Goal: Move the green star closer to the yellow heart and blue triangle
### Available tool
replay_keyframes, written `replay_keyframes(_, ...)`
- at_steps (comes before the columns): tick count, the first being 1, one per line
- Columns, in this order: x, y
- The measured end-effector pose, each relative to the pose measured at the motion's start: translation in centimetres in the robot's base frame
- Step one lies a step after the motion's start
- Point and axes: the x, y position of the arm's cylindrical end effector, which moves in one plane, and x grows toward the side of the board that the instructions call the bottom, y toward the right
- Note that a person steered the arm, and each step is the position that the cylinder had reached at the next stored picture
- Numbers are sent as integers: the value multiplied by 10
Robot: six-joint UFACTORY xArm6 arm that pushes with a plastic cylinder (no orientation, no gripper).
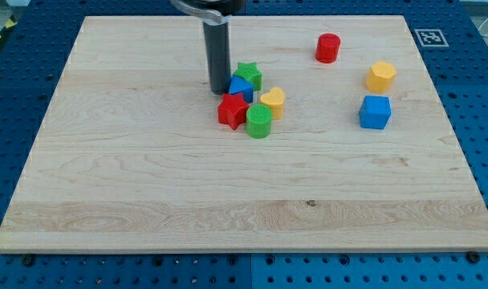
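The green star (249, 75) lies near the board's upper middle, touching the blue triangle (240, 88) just below and to its left. The yellow heart (273, 101) lies a little lower right of the star, close to the triangle. My tip (220, 90) rests on the board just left of the blue triangle and lower left of the green star, very close to both. The dark rod rises from it out of the view's top.
A red star (233, 110) and a green cylinder (259, 121) crowd just below the triangle and heart. A red cylinder (327, 48), a yellow hexagon (380, 76) and a blue cube (376, 111) stand at the view's right on the wooden board (148, 177).
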Motion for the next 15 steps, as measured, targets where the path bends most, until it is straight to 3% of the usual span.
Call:
replay_keyframes(2, -4, 16)
replay_keyframes(4, -57, -30)
replay_keyframes(5, -81, -25)
replay_keyframes(8, -72, 65)
replay_keyframes(10, -47, 72)
replay_keyframes(12, -87, 23)
replay_keyframes(13, -85, -13)
replay_keyframes(15, -74, -11)
